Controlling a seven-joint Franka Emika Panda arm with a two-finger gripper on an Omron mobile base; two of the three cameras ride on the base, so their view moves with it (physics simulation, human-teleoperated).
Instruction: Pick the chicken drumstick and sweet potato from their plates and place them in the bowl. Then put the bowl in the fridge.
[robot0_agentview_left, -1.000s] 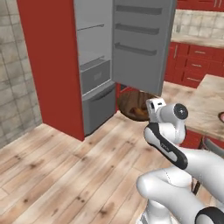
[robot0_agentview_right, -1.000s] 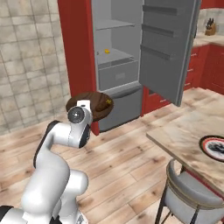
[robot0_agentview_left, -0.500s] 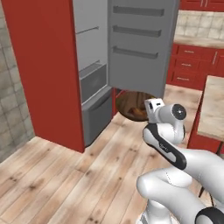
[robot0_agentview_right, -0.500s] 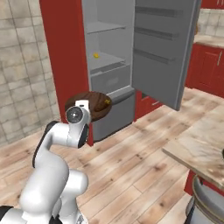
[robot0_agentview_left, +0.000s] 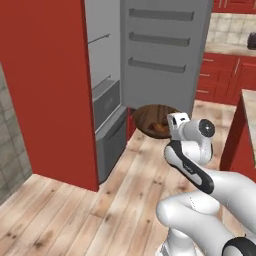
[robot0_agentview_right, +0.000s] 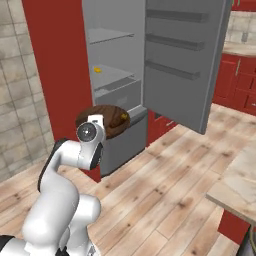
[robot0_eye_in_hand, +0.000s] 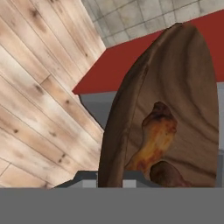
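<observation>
Now the base has driven closer; the fridge looms larger with its door open; the fingers stay clenched on the bowl, carried in front of its drawers, with the chicken drumstick and sweet potato inside; only shelving remains.

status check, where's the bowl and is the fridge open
Gripper shut on the bowl, held in the air. Chicken drumstick and sweet potato inside. Fridge door open, nothing between bowl and shelves.
</observation>
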